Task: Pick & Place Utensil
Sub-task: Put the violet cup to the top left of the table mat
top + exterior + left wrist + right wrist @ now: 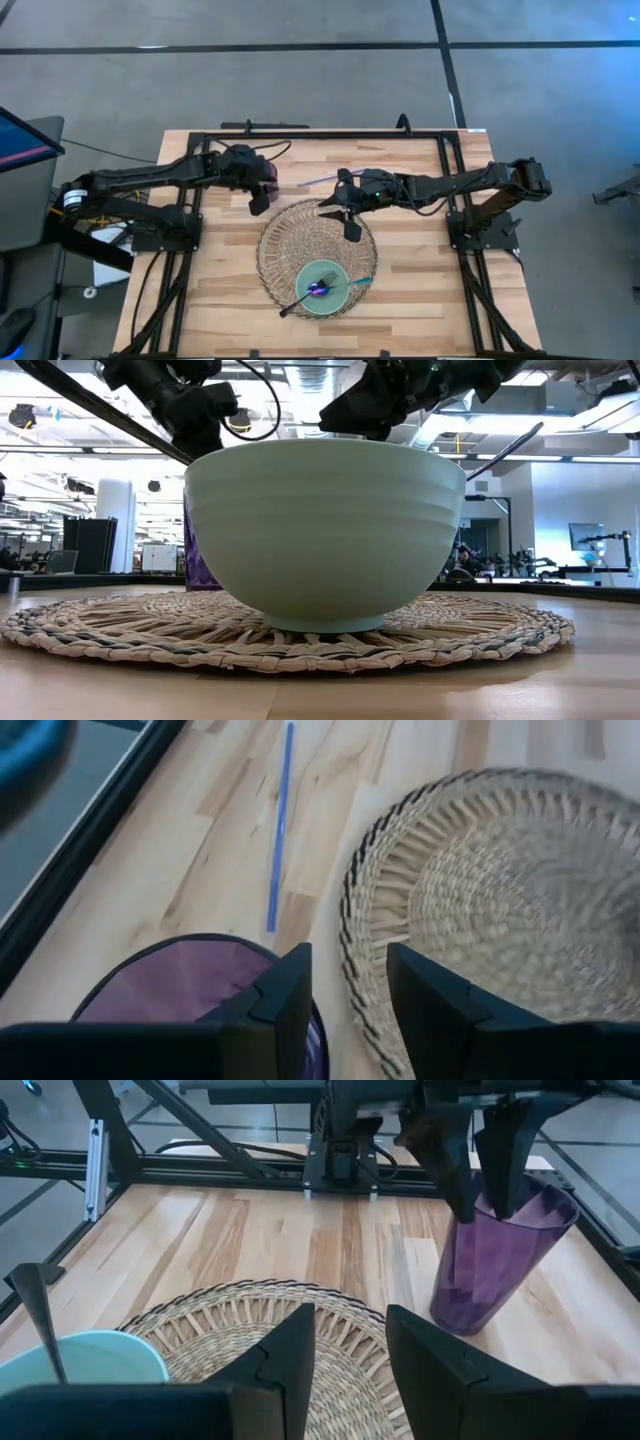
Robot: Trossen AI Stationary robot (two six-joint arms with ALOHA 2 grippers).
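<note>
Your left gripper [480, 1155] is hovering fingers apart over the cup [497, 1260], your right gripper [345, 207] parted above the mat [290, 240].

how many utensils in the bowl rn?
2, as far as the overhead shows: a dark fork leaning out over the rim of the bowl toward the left arm's side, and a teal-handled spoon leaning toward the right arm's side. Anything lying flat inside could be hidden.
</note>
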